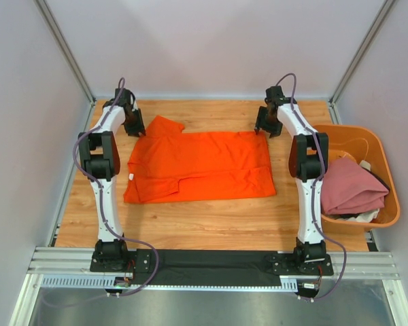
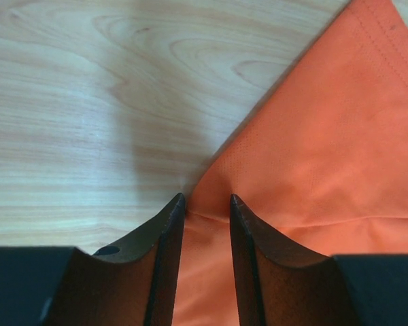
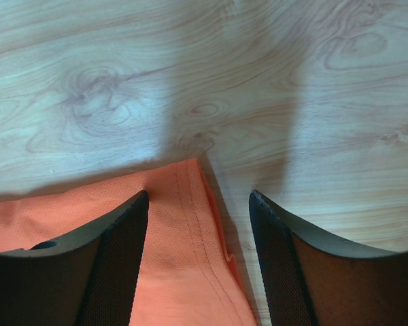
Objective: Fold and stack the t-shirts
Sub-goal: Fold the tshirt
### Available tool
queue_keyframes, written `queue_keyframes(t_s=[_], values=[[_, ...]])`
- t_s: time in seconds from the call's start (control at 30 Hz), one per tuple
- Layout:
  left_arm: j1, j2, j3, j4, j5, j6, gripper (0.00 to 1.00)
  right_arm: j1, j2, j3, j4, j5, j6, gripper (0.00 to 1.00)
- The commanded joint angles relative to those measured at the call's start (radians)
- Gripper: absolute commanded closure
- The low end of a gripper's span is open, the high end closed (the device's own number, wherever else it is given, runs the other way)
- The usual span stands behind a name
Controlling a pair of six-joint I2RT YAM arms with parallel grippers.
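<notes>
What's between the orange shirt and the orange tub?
In the top view, only the robot's right arm stands between the orange shirt and the tub, over a strip of bare wooden table.

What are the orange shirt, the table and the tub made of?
The orange shirt looks like knit cloth, matte: tiny weave dots and stitched hems show. The table looks like pale wood, with swirly grain. The tub seems smooth hard plastic, with a stiff rim.

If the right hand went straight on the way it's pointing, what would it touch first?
Probably the hemmed corner of the orange t-shirt, which lies between the fingers of the right hand on the wooden table; depth is unclear.
</notes>
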Motion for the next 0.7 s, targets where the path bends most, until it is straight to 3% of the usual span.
queue_keyframes(t_s=[0.0,0.23,0.43,0.53,0.67], values=[[0.003,0.027,0.02,-0.063,0.03,-0.016,0.59,-0.017,0.022,0.019,0.019,-0.016,-0.021,0.37],[0.008,0.044,0.025,-0.066,0.067,-0.031,0.65,-0.022,0.06,0.057,0.025,-0.093,-0.021,0.39],[0.008,0.047,0.026,-0.069,0.087,-0.047,0.74,-0.023,0.084,0.063,0.016,-0.087,-0.016,0.47],[0.009,0.047,0.031,-0.069,0.095,-0.047,0.78,-0.022,0.089,0.077,0.018,-0.092,-0.018,0.52],[0.011,0.049,0.037,-0.069,0.099,-0.05,0.8,-0.022,0.106,0.1,0.028,-0.122,-0.018,0.66]])
